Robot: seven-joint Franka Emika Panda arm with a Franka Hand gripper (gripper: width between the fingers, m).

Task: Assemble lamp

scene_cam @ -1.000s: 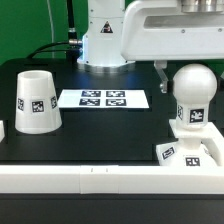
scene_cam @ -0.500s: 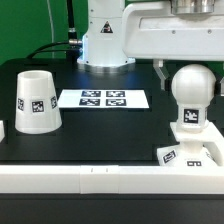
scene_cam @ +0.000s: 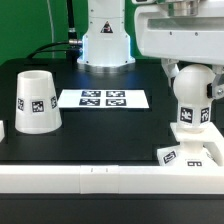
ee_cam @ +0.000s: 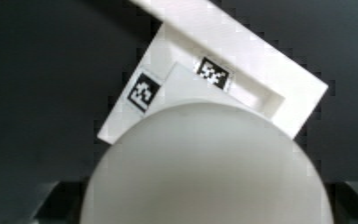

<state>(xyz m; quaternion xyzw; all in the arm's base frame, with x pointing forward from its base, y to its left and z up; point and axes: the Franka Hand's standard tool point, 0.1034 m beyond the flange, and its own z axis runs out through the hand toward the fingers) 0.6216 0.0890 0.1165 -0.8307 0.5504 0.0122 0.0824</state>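
The white bulb (scene_cam: 192,98) stands upright on the low square base (scene_cam: 190,154) at the exterior view's right. My gripper (scene_cam: 190,78) is above it, with a dark finger on each side of the ball head and no gap to either. The jaws are closed on the ball, gripping it. In the wrist view the ball head (ee_cam: 202,160) fills the picture between my gripper's (ee_cam: 197,208) fingers (ee_cam: 48,205), with the tagged base (ee_cam: 220,80) beneath. The cone shade (scene_cam: 36,102) stands alone at the exterior view's left.
The marker board (scene_cam: 103,99) lies flat on the black table behind the middle. The robot's white pedestal (scene_cam: 105,40) stands at the back. A white wall (scene_cam: 90,181) runs along the table's front edge, touching the base.
My hand has turned in place, its fingers still on the bulb's ball head. The bulb has turned with it; the base and shade have not moved.
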